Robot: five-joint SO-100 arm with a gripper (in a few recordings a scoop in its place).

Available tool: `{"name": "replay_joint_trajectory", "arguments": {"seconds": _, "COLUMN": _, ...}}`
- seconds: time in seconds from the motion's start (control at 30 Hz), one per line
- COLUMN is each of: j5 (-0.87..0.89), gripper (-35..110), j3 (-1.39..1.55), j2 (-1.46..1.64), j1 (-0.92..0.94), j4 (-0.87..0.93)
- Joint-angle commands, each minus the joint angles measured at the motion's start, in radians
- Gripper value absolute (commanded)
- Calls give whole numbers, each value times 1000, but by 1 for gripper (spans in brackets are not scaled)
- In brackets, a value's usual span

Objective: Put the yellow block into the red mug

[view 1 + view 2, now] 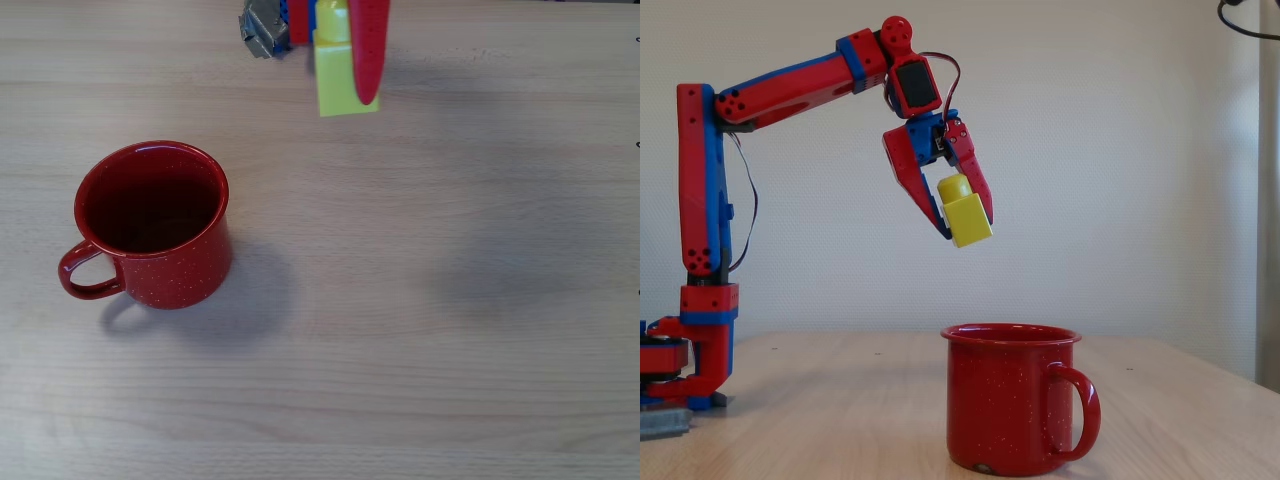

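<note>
While the red-and-blue two-finger end effector hangs high over the pale wooden bench, it is clamped on the small bright yellow plastic toy brick, which sits between its two red fingers near their tips. In the fixed view the brick is tilted, its round stud pointing up toward the wrist and its squared body jutting past the fingertips. It is held in the air, well above the wide, squat red speckled mug. In the overhead view the brick shows beside a red finger, apart from the mug, whose dark inside faces up and whose loop handle points left.
</note>
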Motion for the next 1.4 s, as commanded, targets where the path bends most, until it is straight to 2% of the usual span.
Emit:
{"name": "replay_joint_trajectory", "arguments": {"seconds": 0.0, "j5": -5, "gripper": 0, "j3": -103, "j2": 48, "j1": 32, "j4": -18}}
{"name": "replay_joint_trajectory", "arguments": {"seconds": 0.73, "j5": -190, "gripper": 0, "j3": -147, "j2": -121, "j1": 451, "j4": -130}}
{"name": "replay_joint_trajectory", "arguments": {"seconds": 1.1, "j5": -193, "gripper": 0, "j3": -80, "j2": -135, "j1": 457, "j4": -158}}
{"name": "replay_joint_trajectory", "arguments": {"seconds": 1.37, "j5": -195, "gripper": 0, "j3": 89, "j2": -135, "j1": 453, "j4": -232}}
